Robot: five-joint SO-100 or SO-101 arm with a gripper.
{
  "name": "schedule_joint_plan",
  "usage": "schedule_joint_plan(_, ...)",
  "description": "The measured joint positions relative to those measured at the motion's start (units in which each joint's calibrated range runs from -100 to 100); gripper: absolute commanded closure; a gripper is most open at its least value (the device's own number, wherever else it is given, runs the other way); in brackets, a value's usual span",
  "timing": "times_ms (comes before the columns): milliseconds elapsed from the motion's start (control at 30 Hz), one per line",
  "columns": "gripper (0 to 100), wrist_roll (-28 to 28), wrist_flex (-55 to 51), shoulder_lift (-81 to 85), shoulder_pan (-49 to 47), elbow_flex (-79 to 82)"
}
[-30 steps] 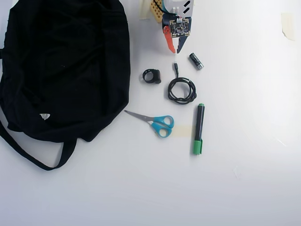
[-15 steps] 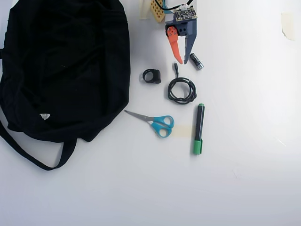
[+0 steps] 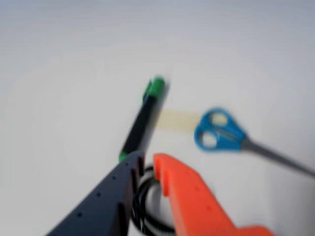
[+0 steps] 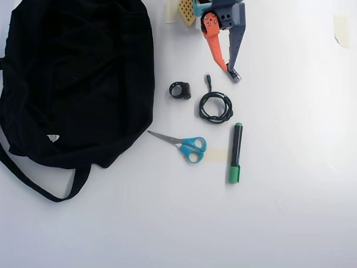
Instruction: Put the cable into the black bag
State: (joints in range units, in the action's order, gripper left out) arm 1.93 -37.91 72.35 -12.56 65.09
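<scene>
Overhead view: claw (image 4: pixel 230 71) above cable (image 4: pixel 216 106).

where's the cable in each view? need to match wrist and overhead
Wrist view: the cable sits at the bottom edge, seen between the gripper fingers, partly hidden.
Overhead view: coiled right of centre, just below the gripper tips, above the green marker.
Shared landmark: the blue-handled scissors, beside the marker in both.
</scene>
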Motion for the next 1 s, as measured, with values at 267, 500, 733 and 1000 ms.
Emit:
schedule_joint_plan(267, 98, 0.0, 9.2, -14.5, 0.1, -11.9)
schedule_joint_plan(500, 98, 0.0, 17.1, -29.9, 1.3, -23.7)
schedule_joint_plan(733, 98, 0.0, 18.0, -46.4, 2.5, -41.1)
schedule_joint_plan(1000, 98, -2.5, 18.0, -63.4, 6.7, -58.2)
